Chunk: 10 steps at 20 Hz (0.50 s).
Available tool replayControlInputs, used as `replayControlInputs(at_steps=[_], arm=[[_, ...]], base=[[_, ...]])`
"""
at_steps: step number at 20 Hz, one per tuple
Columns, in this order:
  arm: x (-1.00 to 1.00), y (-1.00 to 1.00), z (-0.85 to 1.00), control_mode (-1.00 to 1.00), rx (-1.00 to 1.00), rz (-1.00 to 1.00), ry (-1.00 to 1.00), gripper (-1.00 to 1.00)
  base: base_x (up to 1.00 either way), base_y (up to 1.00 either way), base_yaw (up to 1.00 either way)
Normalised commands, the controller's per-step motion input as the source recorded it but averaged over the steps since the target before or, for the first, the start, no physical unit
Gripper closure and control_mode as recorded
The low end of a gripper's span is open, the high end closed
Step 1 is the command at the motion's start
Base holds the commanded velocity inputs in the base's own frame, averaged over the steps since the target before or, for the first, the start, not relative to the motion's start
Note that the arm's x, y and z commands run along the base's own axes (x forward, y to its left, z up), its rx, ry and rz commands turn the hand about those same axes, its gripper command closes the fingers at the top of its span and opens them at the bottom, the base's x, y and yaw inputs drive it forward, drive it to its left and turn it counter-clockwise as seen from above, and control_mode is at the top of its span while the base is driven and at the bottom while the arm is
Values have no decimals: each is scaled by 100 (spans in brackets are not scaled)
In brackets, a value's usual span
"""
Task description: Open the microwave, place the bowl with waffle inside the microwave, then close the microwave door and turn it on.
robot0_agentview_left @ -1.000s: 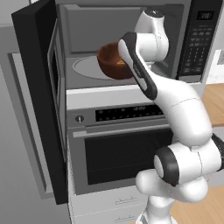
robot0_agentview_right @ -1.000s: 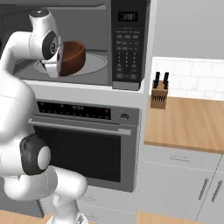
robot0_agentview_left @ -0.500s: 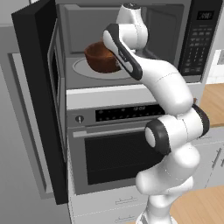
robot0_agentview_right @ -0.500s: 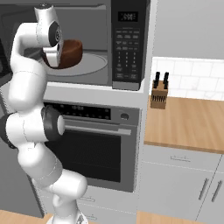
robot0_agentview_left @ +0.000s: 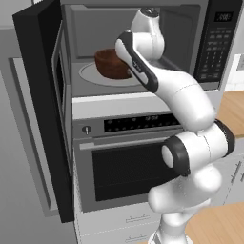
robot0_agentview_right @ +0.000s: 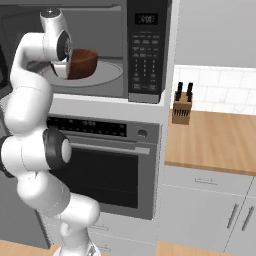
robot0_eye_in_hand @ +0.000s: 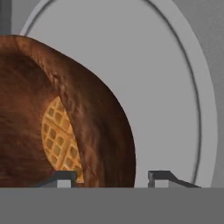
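The microwave [robot0_agentview_left: 214,43] [robot0_agentview_right: 147,50] stands open, its black microwave door [robot0_agentview_left: 43,95] swung out to the left. The reddish-brown bowl [robot0_agentview_left: 112,64] [robot0_agentview_right: 82,62] [robot0_eye_in_hand: 100,122] sits on the pale turntable [robot0_agentview_left: 90,75] [robot0_eye_in_hand: 170,87] with a golden waffle [robot0_eye_in_hand: 59,135] inside. My gripper [robot0_eye_in_hand: 112,178] is open and straddles the bowl's near wall. One fingertip is inside by the waffle and the other is outside, with a small gap to the wall on each side.
A steel-fronted oven [robot0_agentview_left: 128,167] [robot0_agentview_right: 105,170] with a horizontal handle sits under the microwave. To the right, a knife block [robot0_agentview_right: 181,107] stands on a wooden counter [robot0_agentview_right: 215,140]. The open door juts out on the left of the arm.
The arm carried the bowl further left over the turntable and set it down. The jaws have spread off the bowl's wall.
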Motion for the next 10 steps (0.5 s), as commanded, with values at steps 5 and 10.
replayControlInputs(at_steps=[5, 10], arm=[[-19, -12, 8, -100, 37, 2, -50, -100], [-99, -34, -3, -100, 23, 11, -57, -100]], base=[[0, 0, 0], [0, 0, 0]])
